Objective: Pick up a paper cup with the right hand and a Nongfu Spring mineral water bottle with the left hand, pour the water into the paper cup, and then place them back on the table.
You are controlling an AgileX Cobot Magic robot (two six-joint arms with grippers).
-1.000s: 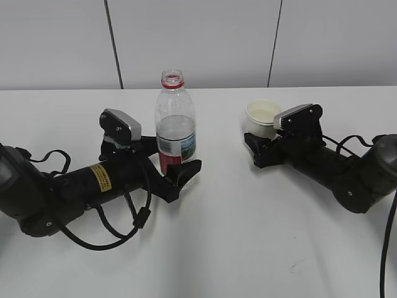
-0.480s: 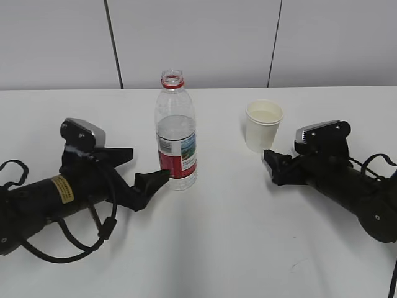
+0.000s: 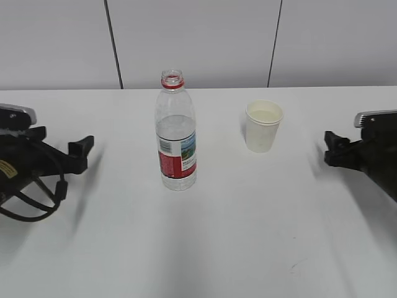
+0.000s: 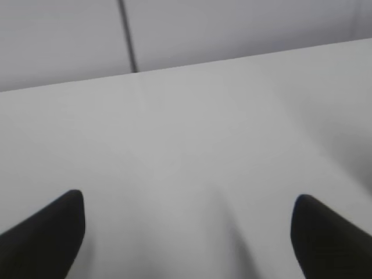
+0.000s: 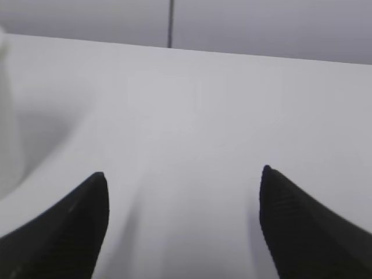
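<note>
The Nongfu Spring mineral water bottle (image 3: 176,139) stands upright and uncapped at the middle of the white table (image 3: 248,223), with water (image 3: 175,144) in its lower part. The paper cup (image 3: 263,127) stands upright to its right. My left gripper (image 3: 65,148) is far off at the left edge, open and empty. The left wrist view shows its gripper (image 4: 186,204) over bare table only. My right gripper (image 3: 329,149) is open at the right edge, well clear of the cup. In the right wrist view the gripper (image 5: 183,177) holds nothing, and a blurred white shape (image 5: 7,116) at the left edge looks like the cup.
A grey panelled wall (image 3: 198,37) with dark vertical seams rises behind the table's far edge. Looping black cables (image 3: 37,198) hang by the left arm.
Both arms have drawn back outward, the left from the bottle and the right from the cup. Bottle and cup have stayed where they were, standing free.
</note>
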